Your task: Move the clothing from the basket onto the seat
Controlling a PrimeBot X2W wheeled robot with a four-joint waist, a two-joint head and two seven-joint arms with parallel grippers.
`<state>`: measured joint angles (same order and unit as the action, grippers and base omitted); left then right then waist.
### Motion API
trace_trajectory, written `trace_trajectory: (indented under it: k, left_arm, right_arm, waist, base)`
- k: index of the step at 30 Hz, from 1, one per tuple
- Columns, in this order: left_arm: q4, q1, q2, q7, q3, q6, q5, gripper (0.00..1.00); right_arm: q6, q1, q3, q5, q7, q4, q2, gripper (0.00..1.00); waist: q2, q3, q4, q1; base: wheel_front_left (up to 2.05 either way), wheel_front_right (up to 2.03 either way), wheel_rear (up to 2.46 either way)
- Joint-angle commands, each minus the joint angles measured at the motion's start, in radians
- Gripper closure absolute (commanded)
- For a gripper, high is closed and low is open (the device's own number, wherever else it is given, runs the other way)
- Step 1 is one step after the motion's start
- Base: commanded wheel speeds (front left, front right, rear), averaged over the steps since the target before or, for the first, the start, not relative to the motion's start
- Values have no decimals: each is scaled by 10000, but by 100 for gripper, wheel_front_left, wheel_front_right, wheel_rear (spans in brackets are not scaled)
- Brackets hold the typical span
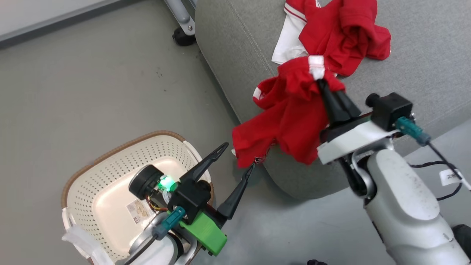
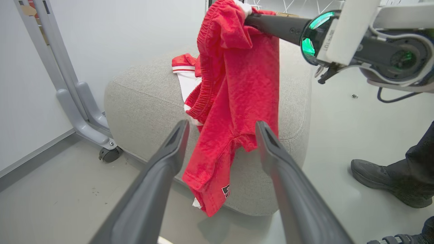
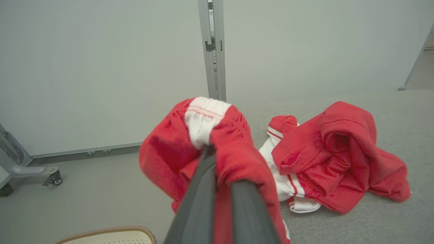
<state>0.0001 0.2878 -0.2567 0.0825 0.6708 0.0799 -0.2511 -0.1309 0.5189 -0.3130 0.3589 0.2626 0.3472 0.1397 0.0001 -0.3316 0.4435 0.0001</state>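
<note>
The left tool [image 1: 238,156] is spread and empty beside the basket [image 1: 110,154], its tips near the hem of a red garment [image 1: 290,114]. The right tool [image 1: 323,86] is clenched on that garment's waistband above the seat [image 1: 423,55] edge, and most of the cloth dangles off the side. Best to carry it inward, beside the second garment [image 1: 346,33], before letting go. The seat has ample room.

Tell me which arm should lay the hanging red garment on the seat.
Right. The right gripper is shut on the hanging garment, above the seat edge beside the other garment. The left gripper is open and empty, by the basket.
</note>
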Motion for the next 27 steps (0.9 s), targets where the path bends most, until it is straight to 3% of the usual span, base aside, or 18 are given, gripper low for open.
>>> trace_trajectory:
  k: [1,15,21,27]
  left_arm:
    - [-74,278,-96,-17,-22,54,69,0]
    - [-488,1894,-54,-82,323,263,520,0]
    - [-689,2485,-85,-158,374,305,680,0]
    - [-777,2854,2,-226,519,327,785,0]
  right_arm:
    - [3,284,275,-67,30,-157,83,100]
    - [5,2777,3885,-340,30,-1205,2218,100]
    - [5,3946,4553,-214,27,-139,2953,100]
    - [5,4564,4750,8,28,1483,3043,100]
  waist:
    - [-1,-705,261,-1]
    - [-1,-2752,-1042,-1]
    - [-1,-3678,-1486,-1]
    - [-1,-4281,-1808,-1]
  base:
    - [0,0,0]
    - [0,0,0]
    - [0,0,0]
    - [0,0,0]
